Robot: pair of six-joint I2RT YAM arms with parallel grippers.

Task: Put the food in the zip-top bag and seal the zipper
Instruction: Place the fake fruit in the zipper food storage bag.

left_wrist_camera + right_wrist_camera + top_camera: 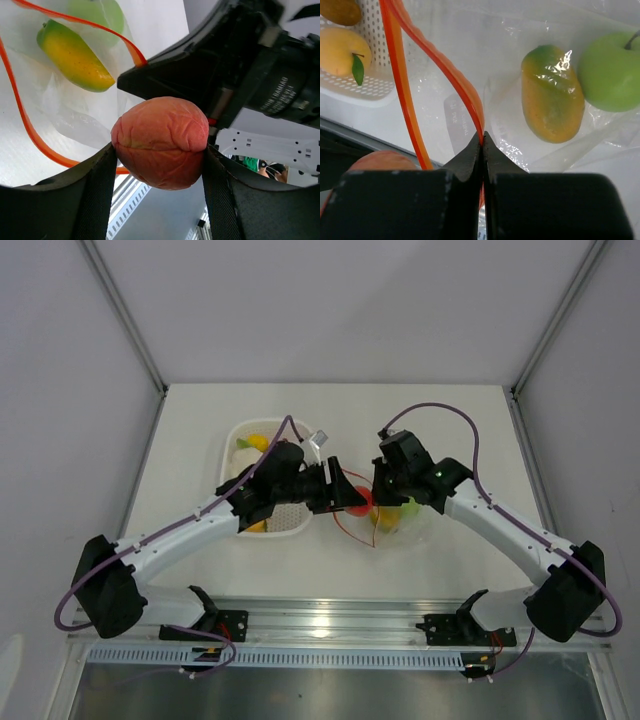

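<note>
Left tool [159, 150] clamps the peach [160, 132] mid-body, probably light and firm; right tool [482, 139] pinches the floppy zipper [470, 100] at its tips.

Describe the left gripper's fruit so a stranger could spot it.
At the white table's middle, beside the clear plastic bag's orange mouth strip, the left gripper clamps a round, wrinkled red peach. The bagged mango and apple are green or yellow.

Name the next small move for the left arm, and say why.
Probably ease the peach forward through the open mouth of the bag. The jaws of the left arm clamp the peach just before that opening, the shut jaws of the right arm pinch the zipper, and the mango and green apple already lie inside.
</note>
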